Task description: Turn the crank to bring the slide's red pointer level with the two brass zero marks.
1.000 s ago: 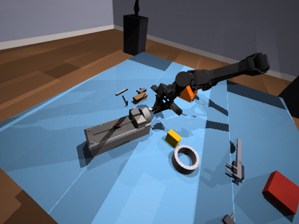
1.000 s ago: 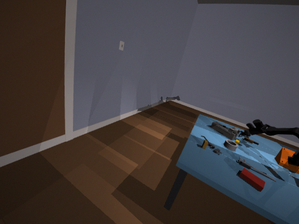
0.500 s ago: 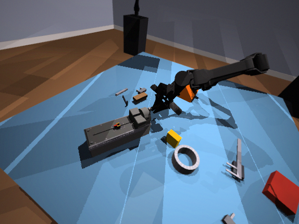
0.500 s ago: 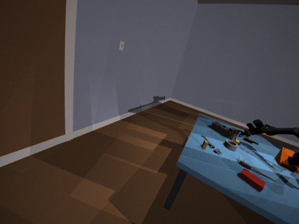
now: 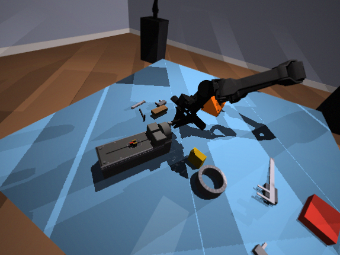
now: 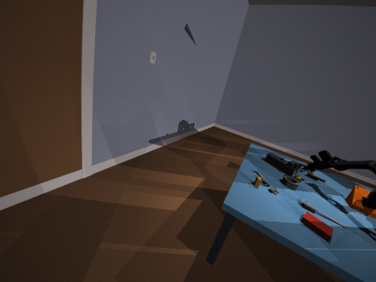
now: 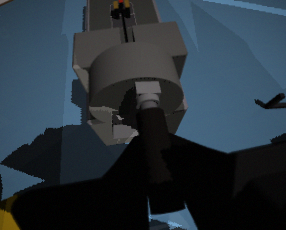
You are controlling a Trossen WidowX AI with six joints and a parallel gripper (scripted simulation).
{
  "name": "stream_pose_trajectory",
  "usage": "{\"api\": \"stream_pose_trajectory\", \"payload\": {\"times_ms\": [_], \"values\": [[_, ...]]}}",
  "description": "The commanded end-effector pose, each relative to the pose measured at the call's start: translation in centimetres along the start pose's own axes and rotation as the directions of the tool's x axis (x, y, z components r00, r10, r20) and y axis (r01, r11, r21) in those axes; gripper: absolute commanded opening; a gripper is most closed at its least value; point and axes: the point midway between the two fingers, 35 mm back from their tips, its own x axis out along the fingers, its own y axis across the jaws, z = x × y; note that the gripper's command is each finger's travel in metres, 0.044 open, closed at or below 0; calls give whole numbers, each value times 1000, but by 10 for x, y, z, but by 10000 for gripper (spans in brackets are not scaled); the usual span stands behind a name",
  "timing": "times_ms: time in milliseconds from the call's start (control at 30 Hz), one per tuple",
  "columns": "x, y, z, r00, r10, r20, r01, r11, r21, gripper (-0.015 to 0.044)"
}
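Observation:
The dark grey machine (image 5: 133, 160) (image 6: 276, 162) stands on the blue table, with a slot along its top. Its round grey drum (image 5: 165, 128) (image 7: 135, 65) faces my gripper. The red pointer (image 5: 131, 143) (image 7: 120, 1) is small and lies close to the brass marks; in the wrist view it is cut by the top edge. I cannot tell whether they are exactly level. The dark crank handle (image 7: 152, 125) sticks out from a pale block on the drum's face. My gripper (image 5: 175, 123) (image 7: 150, 139) is shut on the handle; the fingers lie on both sides of it.
A yellow block (image 5: 196, 158) and a grey ring (image 5: 223, 181) (image 6: 290, 182) lie near the machine's crank end. A brown block (image 5: 159, 110) and small tools lie behind. An orange block (image 5: 212, 107), a caliper (image 5: 272, 175) and a red block (image 5: 320, 219) (image 6: 317, 225) lie farther off.

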Motion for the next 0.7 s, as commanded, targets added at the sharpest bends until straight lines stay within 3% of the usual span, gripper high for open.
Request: {"api": "stream_pose_trajectory", "payload": {"times_ms": [0, 667], "values": [[1, -9, -1, 1000, -21, 0, 21, 1000, 13, 0], [5, -17, -6, 1000, -21, 1, 21, 1000, 13, 0]]}}
